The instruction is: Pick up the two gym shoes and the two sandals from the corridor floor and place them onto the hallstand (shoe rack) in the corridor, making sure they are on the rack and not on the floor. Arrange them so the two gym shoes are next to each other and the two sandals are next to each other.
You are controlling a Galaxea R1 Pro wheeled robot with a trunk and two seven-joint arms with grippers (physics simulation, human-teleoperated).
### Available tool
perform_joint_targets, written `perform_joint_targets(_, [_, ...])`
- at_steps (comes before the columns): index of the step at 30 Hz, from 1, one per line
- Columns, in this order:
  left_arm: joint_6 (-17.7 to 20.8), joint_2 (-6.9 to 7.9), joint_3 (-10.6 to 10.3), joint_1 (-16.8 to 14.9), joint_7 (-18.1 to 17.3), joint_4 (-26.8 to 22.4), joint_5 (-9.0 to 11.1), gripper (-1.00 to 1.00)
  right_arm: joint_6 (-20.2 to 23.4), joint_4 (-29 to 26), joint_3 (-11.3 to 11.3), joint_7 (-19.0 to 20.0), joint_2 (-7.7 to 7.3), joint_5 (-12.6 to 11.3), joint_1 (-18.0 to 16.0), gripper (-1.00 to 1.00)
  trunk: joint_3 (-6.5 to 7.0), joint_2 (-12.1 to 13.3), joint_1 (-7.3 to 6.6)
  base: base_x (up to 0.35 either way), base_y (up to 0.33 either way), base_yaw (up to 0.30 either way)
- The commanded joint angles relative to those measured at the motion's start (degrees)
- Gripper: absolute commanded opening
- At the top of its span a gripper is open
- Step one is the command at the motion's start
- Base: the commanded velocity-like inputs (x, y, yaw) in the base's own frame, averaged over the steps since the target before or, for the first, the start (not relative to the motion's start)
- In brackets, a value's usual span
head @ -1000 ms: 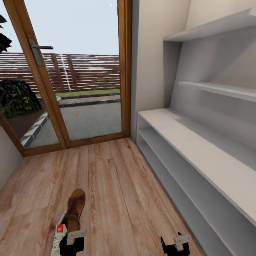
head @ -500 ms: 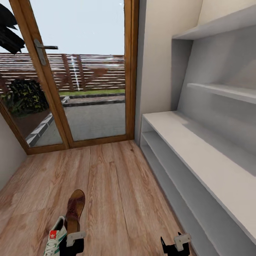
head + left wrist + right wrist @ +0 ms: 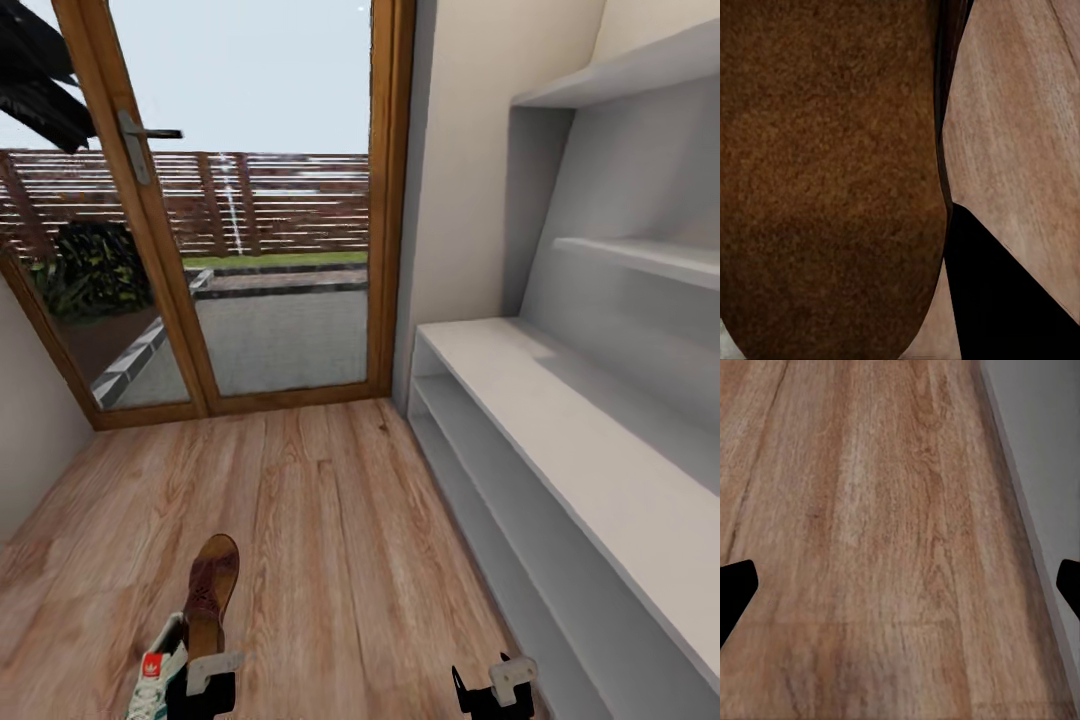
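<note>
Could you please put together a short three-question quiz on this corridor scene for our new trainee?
1. True or false: the bench top of the hallstand carries a pair of shoes.
2. Which item lies directly ahead of the left gripper? A) sandal B) gym shoe C) umbrella
3. Fill in the blank: the right gripper has its fingers spread over bare ____.

Key:
1. False; the visible bench top and shelves hold no shoes.
2. A; the brown sandal extends forward from the gripper, the white gym shoe beside it. The left wrist view cannot settle whether it is gripped.
3. Corridor floor; nothing sits between the fingers.
</note>
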Motion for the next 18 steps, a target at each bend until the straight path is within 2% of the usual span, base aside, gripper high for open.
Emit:
perform_joint_targets(1, [-0.16,0.0,-0.12,-0.04,0.0,0.05,0.32,-1.0,-0.15,0.02,0.16,-0.03,-0.03,0.11,-0.02,1.0,-0.05,-0.02,-0.01,0.019,-0.001,0.268])
perform_joint_targets(7, [-0.14,0.0,-0.12,-0.04,-0.02,0.05,0.32,-1.0,-0.15,0.0,0.16,-0.04,-0.05,0.11,-0.02,1.0,-0.05,-0.02,-0.01,0.15,-0.003,0.192])
perform_joint_targets(18, [-0.17,0.0,-0.12,-0.04,-0.01,0.05,0.32,-1.0,-0.15,0.02,0.16,-0.04,-0.11,0.11,-0.02,1.0,-0.05,-0.02,-0.01,0.314,-0.081,0.016])
